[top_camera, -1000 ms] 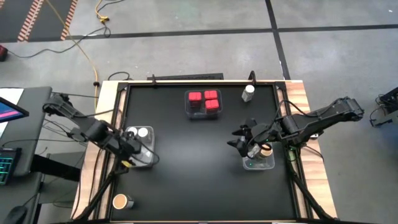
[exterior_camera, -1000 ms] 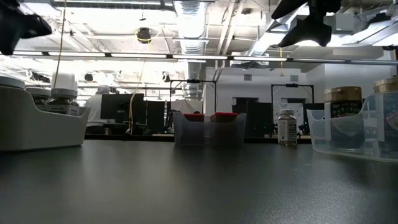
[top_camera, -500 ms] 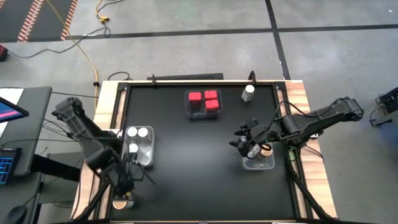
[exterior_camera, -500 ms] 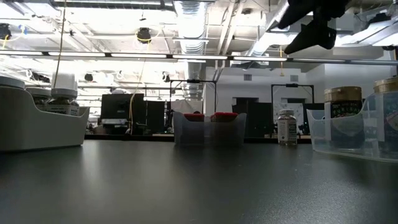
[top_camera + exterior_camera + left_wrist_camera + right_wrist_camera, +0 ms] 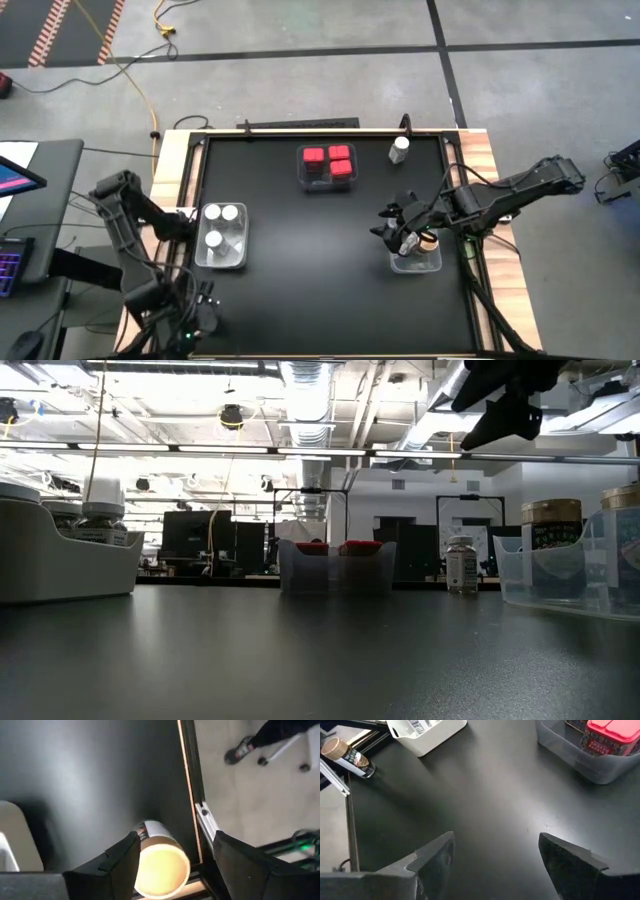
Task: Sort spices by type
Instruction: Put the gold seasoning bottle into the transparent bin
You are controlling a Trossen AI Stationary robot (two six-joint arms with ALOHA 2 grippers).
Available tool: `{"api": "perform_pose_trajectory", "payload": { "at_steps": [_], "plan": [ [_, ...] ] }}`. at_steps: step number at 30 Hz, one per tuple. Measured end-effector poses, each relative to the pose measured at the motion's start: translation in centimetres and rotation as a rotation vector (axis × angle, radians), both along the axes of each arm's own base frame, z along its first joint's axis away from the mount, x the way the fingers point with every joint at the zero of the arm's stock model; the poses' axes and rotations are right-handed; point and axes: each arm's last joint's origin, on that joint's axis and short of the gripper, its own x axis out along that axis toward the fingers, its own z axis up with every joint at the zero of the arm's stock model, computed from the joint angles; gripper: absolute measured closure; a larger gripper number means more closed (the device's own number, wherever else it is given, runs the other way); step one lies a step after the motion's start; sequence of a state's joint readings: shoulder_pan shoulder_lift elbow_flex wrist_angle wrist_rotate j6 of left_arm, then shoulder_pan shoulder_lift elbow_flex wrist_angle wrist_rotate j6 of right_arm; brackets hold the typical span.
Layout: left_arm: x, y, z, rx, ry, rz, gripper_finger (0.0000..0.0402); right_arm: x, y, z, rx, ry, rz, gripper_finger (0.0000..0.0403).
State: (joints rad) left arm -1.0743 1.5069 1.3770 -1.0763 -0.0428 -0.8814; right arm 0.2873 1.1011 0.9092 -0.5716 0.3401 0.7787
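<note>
A tan-lidded jar is framed by the left gripper's open jaws at the table's front left corner. The right gripper is held open. A red-topped jar's label is readable.

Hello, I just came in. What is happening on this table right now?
A two-armed robot is sorting spice jars into clear bins by type. Three red-topped jars already sit in the far bin, and three white-capped jars in the left bin. The left gripper is open around a tan-lidded jar at the table's near left corner. The right gripper hovers open over the right bin holding tan-lidded jars. One white-capped jar stands loose at the back.
</note>
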Motion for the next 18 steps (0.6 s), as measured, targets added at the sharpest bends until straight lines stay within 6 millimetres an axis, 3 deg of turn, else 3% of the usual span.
{"api": "perform_pose_trajectory", "payload": {
  "at_steps": [12, 18],
  "plan": [
    [-1.7, -0.7, -1.4, 0.143, -0.003, -0.287, 0.0164, -0.3, 1.1, 0.0, 0.153, -0.025, -0.082, 0.0088],
    [-2.3, -0.5, -3.3, 0.194, 0.012, -0.353, 0.0164, -0.3, 1.5, 0.2, 0.237, -0.053, -0.129, 0.0088]
  ]
}}
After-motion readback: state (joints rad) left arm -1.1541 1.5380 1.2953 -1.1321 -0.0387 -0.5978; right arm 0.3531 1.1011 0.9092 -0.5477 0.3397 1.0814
